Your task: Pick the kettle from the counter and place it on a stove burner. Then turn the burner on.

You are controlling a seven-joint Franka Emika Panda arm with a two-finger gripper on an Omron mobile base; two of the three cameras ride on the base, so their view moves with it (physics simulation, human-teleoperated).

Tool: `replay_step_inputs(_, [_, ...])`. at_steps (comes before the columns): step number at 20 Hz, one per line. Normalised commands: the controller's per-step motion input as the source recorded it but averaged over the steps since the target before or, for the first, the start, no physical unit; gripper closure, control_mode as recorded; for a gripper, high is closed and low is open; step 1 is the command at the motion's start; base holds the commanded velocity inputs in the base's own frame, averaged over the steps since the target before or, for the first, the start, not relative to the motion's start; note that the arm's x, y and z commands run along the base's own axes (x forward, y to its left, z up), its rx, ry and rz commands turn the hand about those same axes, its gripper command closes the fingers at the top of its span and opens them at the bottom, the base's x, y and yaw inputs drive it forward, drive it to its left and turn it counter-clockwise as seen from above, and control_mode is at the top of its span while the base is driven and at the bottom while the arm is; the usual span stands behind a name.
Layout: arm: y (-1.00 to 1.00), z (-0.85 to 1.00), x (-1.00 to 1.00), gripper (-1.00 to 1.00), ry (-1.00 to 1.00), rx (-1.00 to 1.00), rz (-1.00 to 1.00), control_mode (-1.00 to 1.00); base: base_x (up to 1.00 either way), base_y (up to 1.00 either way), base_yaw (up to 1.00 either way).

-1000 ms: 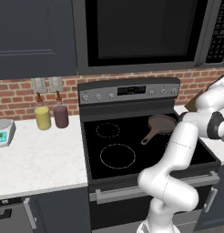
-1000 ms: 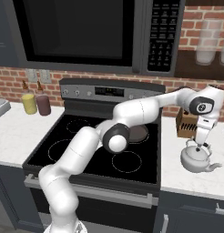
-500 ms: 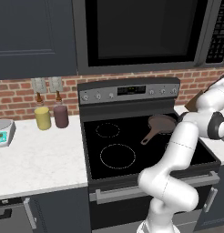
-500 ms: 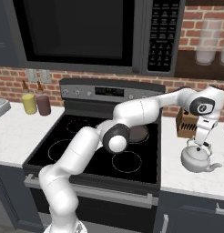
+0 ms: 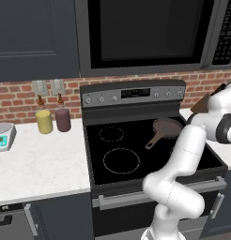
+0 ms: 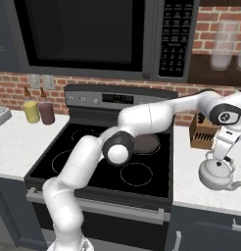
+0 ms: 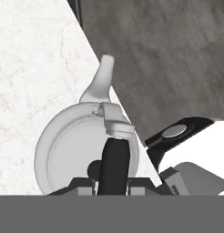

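The silvery-white kettle (image 6: 218, 174) stands on the white counter (image 6: 190, 182) right of the stove, near its front edge. My gripper (image 6: 222, 156) reaches down onto it from above, shut on the kettle's arched handle. The hand view looks straight down on the kettle (image 7: 70, 150), spout pointing away. Its dark handle (image 7: 114, 161) runs between my fingertips, with the gripper (image 7: 112, 183) shut on it. The stove burner (image 5: 121, 161), the largest dashed circle, lies at the front left of the black cooktop, its disc dark.
A brown skillet (image 5: 165, 127) sits on the back right burner, also seen as the skillet (image 6: 146, 143). A wooden knife block (image 6: 202, 131) stands behind the kettle. A yellow jar (image 5: 44, 121), a dark jar (image 5: 63, 119) and a scale (image 5: 2, 136) stand on the left counter.
The jaws have closed on the kettle's handle. The kettle and the arm have moved a little to the right and toward the front.
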Motion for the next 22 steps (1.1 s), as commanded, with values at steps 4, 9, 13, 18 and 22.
replay_step_inputs(4, [0.70, 0.60, -0.97, 1.00, -0.13, -0.21, -0.04, -1.00, 0.00, 0.00, 0.00])
replay_step_inputs(9, [0.97, 0.66, -0.78, 1.00, -0.19, -0.26, 0.00, -1.00, 0.00, 0.00, 0.00])
replay_step_inputs(13, [1.00, 0.58, -0.58, 1.00, -0.18, -0.26, 0.04, -1.00, 0.00, 0.00, 0.00])
replay_step_inputs(18, [1.00, 0.49, -0.26, 1.00, -0.14, -0.22, 0.18, -1.00, 0.00, 0.00, 0.00])
replay_step_inputs(22, [1.00, 0.30, -0.09, 1.00, -0.09, -0.21, 0.27, -1.00, 0.00, 0.00, 0.00])
